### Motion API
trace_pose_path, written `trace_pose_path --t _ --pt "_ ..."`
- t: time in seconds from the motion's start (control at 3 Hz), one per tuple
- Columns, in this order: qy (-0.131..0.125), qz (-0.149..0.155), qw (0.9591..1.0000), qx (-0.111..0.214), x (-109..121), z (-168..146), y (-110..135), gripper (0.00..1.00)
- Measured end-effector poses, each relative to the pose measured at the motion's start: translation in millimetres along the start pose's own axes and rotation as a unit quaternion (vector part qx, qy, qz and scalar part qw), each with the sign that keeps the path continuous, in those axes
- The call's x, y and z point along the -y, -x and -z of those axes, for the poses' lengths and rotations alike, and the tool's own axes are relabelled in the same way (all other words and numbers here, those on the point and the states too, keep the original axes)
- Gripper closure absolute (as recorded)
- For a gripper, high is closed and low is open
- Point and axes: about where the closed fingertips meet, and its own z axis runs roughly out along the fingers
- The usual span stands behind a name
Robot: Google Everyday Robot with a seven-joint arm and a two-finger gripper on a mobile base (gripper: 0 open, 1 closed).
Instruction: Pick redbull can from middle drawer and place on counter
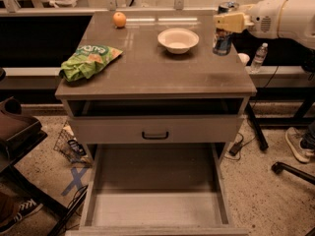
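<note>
From in front of the cabinet, with the middle of the counter (157, 77) as the centre of the dial, things run like this. A crumpled green chip bag (88, 60) lies at about 9 o'clock, near the left edge. A small orange (119, 19) sits at about 11 o'clock, close to the far left corner. A pale round bowl (178, 40) stands upright at about 1 o'clock, well apart from both.

At about 2 o'clock, near the bowl and at the counter's right edge, is the redbull can (222, 42), upright with its silver top up. The tool (224, 22) reaches in from 3 o'clock on the end of a white arm (283, 16). Its yellowish fingers (235, 21) are closed across the can's upper half, gripping it. The can's base is clear of the counter surface. Past the right edge, beyond the arm, a clear water bottle (259, 57) stands upright.

Lower down, a wire basket (71, 144) sits on the floor at about 8 o'clock. A drawer front (155, 129) with a black handle sits under a dark gap below the counter. Beneath it the middle drawer (155, 208) is pulled far out toward 6 o'clock, showing its flat grey floor and low side walls. A shoe (297, 144) rests on the floor at about 4 o'clock.
</note>
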Motion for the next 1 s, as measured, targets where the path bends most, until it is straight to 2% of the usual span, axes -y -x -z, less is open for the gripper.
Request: trace_pose_path --t 0.33,0.67,1.0 --pt "-0.034 0.031 0.9989 -0.002 15 -22 -19 1.0" --pt "-0.048 0.011 0.9988 -0.005 10 -25 -73 1.0" --pt "-0.05 -0.005 0.9987 -0.002 0 -23 -100 1.0"
